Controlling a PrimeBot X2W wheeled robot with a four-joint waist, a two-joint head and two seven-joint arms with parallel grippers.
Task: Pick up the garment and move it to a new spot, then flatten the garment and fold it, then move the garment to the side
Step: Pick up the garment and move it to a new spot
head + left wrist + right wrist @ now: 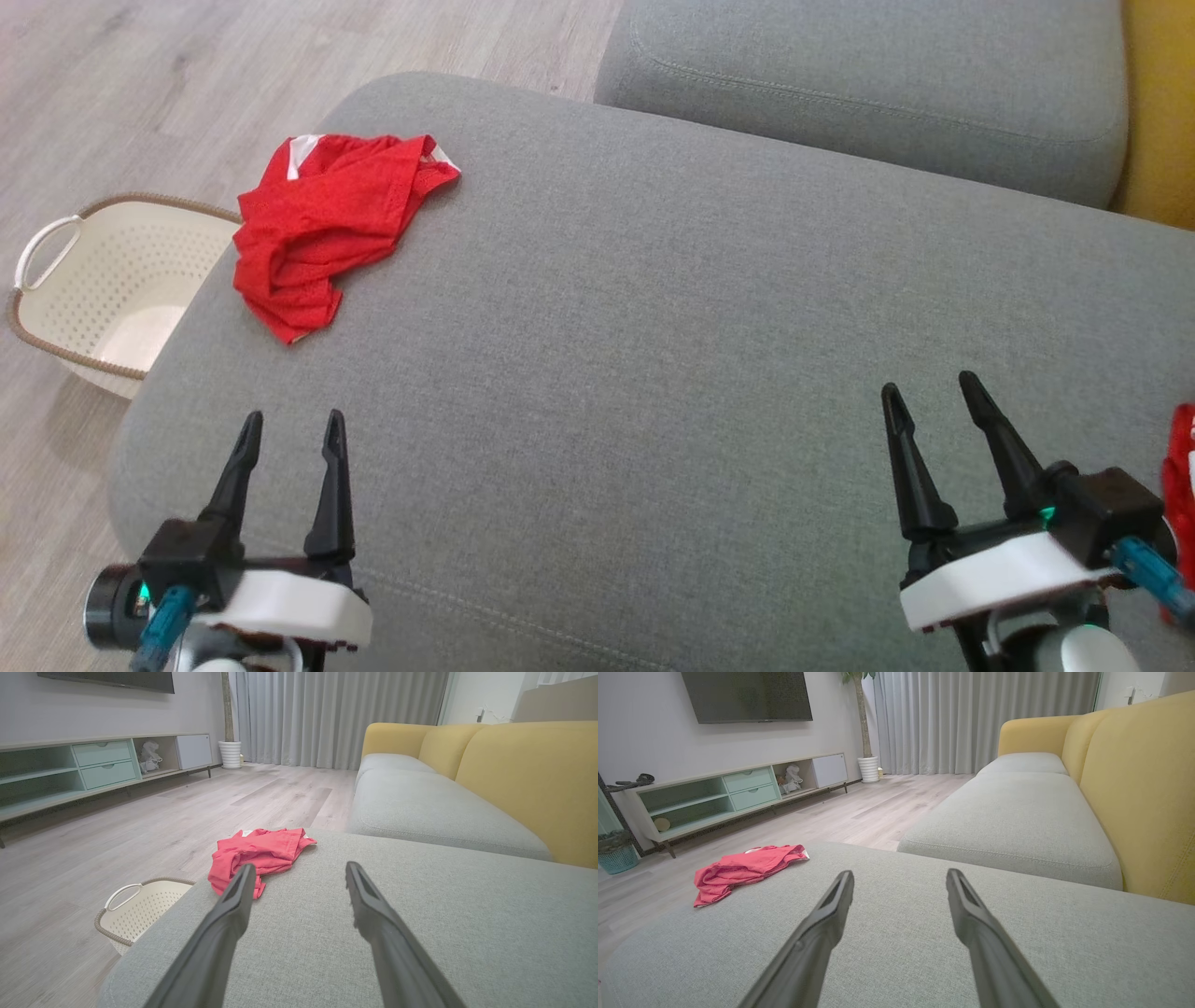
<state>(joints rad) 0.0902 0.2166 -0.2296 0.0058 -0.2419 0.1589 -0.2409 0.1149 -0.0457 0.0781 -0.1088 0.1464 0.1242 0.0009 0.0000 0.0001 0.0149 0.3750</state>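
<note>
A crumpled red garment point(322, 224) with white trim lies at the far left corner of the grey sofa cushion point(672, 373), partly hanging at its left edge. The left wrist view has the garment point(259, 854) ahead, just past the left fingertip; in the right wrist view the garment point(742, 870) lies far off to the left. My left gripper point(291, 434) hovers open over the near left of the cushion, well short of the garment. Over the near right, my right gripper point(929, 392) is open and empty too.
A cream perforated basket point(103, 280) stands on the wooden floor point(112, 84) left of the cushion, under the garment's corner. A second grey cushion point(868, 84) and yellow backrest point(1162, 112) lie beyond. Something red point(1181, 485) shows at the right edge.
</note>
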